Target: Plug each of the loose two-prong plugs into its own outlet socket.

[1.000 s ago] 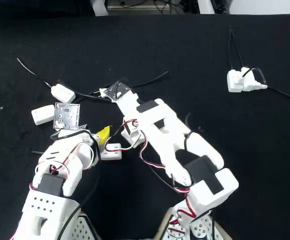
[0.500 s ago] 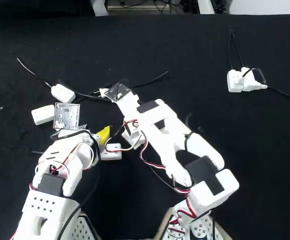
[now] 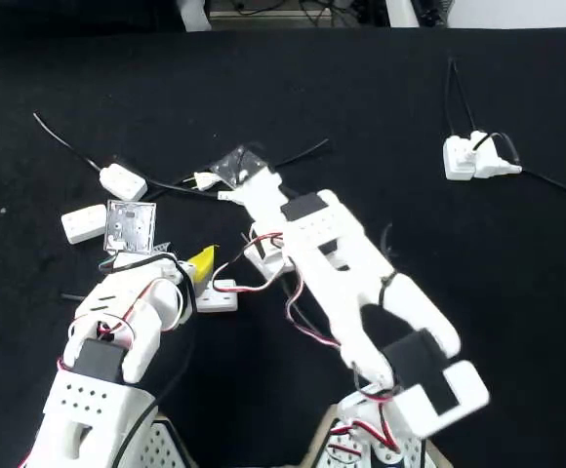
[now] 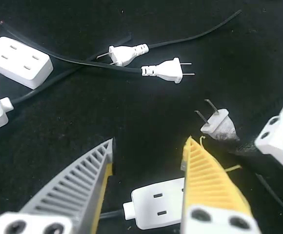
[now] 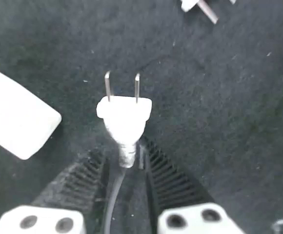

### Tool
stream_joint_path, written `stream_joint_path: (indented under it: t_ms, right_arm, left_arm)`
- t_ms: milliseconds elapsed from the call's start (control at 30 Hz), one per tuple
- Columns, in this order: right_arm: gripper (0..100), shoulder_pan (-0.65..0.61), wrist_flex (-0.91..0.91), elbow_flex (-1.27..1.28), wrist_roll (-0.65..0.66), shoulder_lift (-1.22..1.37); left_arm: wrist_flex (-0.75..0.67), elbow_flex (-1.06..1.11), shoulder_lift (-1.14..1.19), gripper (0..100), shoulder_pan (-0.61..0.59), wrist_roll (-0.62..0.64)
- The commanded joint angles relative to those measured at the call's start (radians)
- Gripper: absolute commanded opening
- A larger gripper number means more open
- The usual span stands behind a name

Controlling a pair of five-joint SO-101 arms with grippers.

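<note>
My right gripper [image 5: 126,151] is shut on the neck of a white two-prong plug [image 5: 124,113], whose prongs point away from it. In the left wrist view that held plug [image 4: 214,123] hangs just past the yellow finger [image 4: 205,180]. My left gripper [image 4: 150,144] is open above a white outlet socket [image 4: 156,208], which lies at the table's front middle [image 3: 217,292]. Two more loose white plugs [image 4: 127,52] [image 4: 163,70] lie farther back on black cords. In the high view, one of them [image 3: 205,180] lies beside the right arm's wrist camera.
Two white sockets [image 3: 122,180] [image 3: 83,222] sit at the left, also in the left wrist view [image 4: 17,61]. At the far right a socket [image 3: 470,156] has a plug in it. Black cords cross the dark cloth [image 3: 381,97] behind the arms.
The right arm has lifted a little, taking its plug along. The left arm has kept still.
</note>
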Motion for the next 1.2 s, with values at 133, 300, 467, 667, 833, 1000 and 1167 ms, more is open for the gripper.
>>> stream_joint_path:
  t_ms: [133,300,467,667,833,1000,1167]
  right_arm:
    - [1.1,-0.069,-0.002,-0.012,0.034,-0.074]
    - [1.1,-0.166,-0.023,0.005,0.020,-0.156]
    - [1.1,-0.180,-0.018,0.048,-0.003,-0.317]
    - [1.1,-0.180,-0.017,0.127,-0.008,-0.437]
    - [1.1,-0.180,-0.023,0.166,-0.008,-0.487]
    - [1.1,-0.181,-0.025,0.176,-0.008,-0.515]
    - [1.1,-0.183,-0.026,0.174,-0.020,-0.538]
  left_arm:
    - [-0.015,-0.018,-0.005,23,-0.001,-0.009]
    - [-0.017,-0.018,-0.005,23,-0.001,-0.009]
    - [-0.017,-0.016,-0.005,23,-0.001,-0.009]
    - [-0.017,-0.016,-0.005,23,-0.001,-0.009]
    - [-0.017,-0.016,-0.005,23,-0.001,-0.009]
    - [-0.017,-0.016,-0.005,23,-0.002,-0.009]
    - [-0.017,-0.016,-0.005,23,-0.002,-0.009]
